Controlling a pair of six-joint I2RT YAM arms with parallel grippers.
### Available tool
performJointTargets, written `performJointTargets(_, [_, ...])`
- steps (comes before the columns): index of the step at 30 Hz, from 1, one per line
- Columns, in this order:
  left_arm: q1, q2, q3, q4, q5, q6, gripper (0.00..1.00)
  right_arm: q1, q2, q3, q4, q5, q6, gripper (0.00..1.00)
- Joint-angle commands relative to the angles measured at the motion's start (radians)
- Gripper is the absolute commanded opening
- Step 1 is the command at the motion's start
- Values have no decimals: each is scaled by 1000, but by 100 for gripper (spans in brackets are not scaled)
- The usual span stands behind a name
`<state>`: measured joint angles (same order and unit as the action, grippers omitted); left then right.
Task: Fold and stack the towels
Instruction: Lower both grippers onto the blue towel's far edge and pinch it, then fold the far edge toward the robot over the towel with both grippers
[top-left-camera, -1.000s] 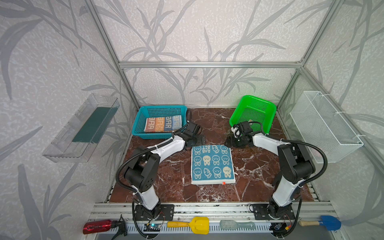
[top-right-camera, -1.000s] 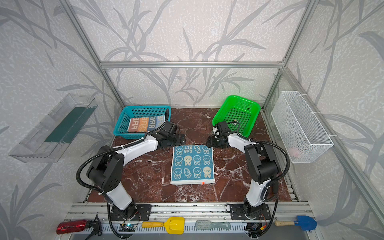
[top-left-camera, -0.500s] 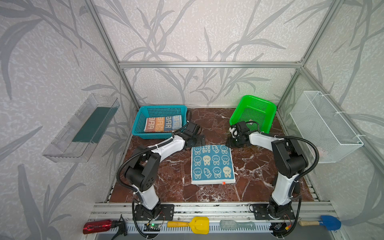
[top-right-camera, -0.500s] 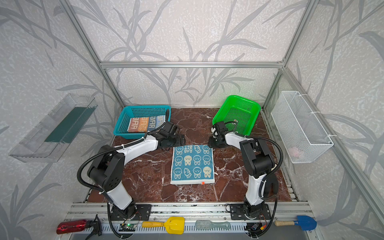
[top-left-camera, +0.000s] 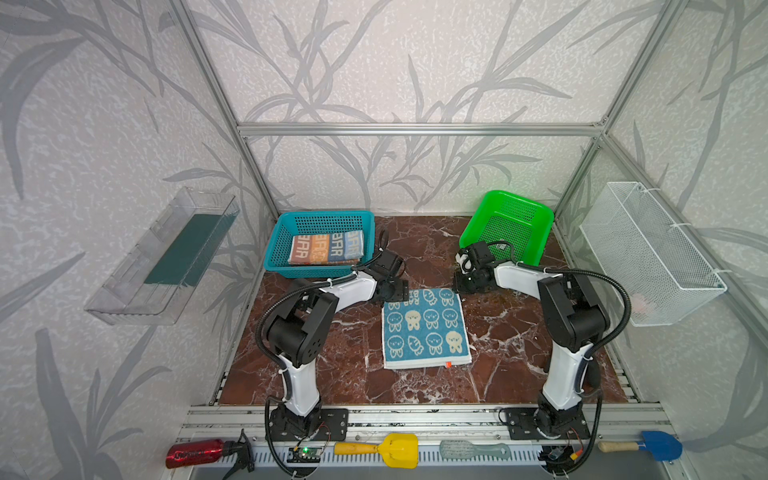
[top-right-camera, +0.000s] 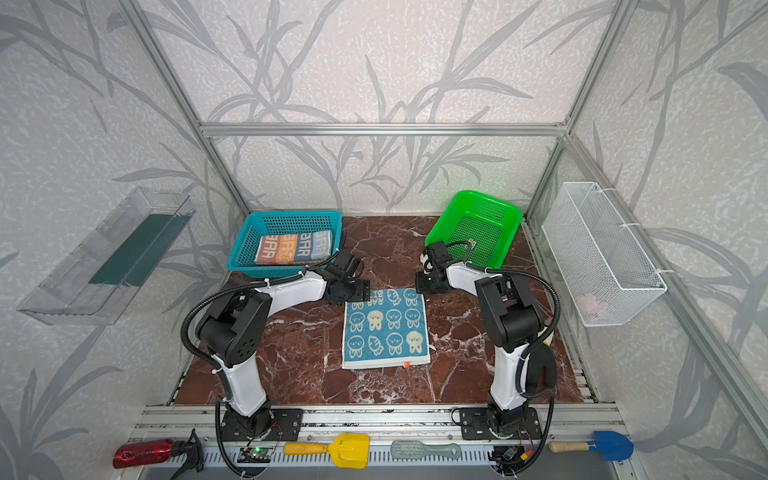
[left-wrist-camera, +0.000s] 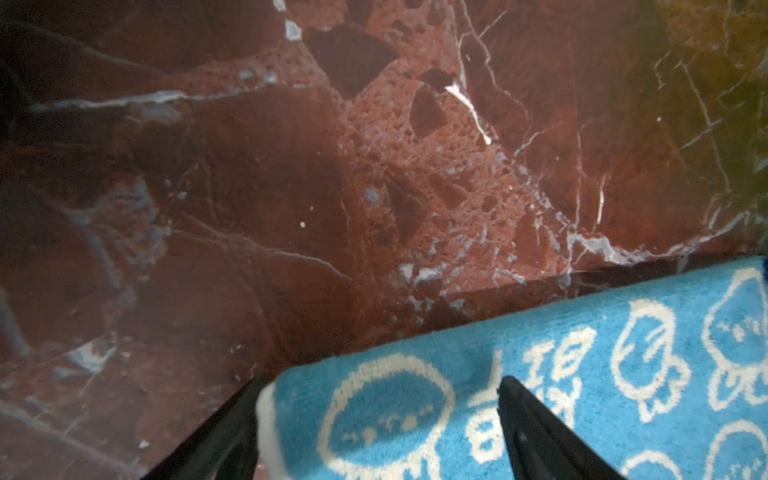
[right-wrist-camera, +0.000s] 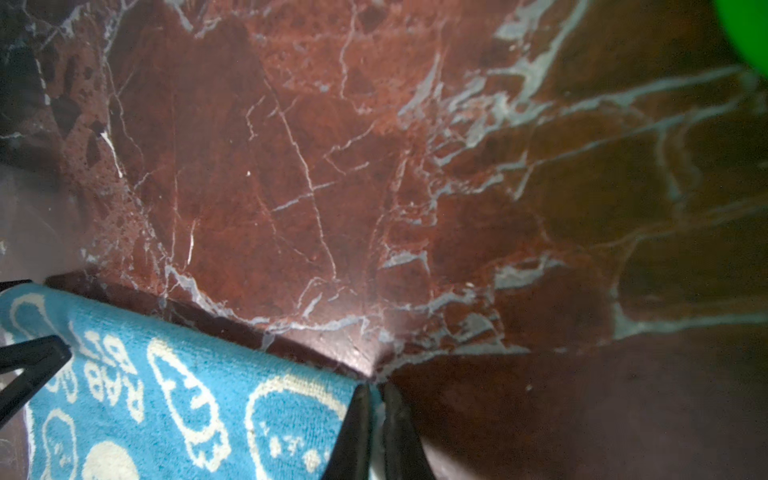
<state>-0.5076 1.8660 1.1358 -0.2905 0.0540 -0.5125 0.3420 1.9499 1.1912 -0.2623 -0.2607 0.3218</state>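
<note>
Two far corners: right gripper (right-wrist-camera: 374, 390) clamped on towel (top-left-camera: 424, 328), left gripper (left-wrist-camera: 380, 382) apart astride it; lifting now could skew fold.

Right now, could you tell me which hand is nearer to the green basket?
Right. The right hand sits just in front of the green basket, at the far right corner of the blue towel; the left hand is at its far left corner, nearer the teal basket.
</note>
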Motion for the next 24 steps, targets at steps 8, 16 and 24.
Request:
performJointTargets(8, [43, -50, -85, 36, -36, 31, 81, 5, 33, 13, -61, 27, -18, 8])
performJointTargets(16, [48, -40, -77, 27, -74, 34, 76, 5, 32, 11, -59, 22, -18, 7])
performJointTargets(24, [56, -27, -84, 59, -45, 47, 51, 5, 29, 10, -65, 26, -20, 7])
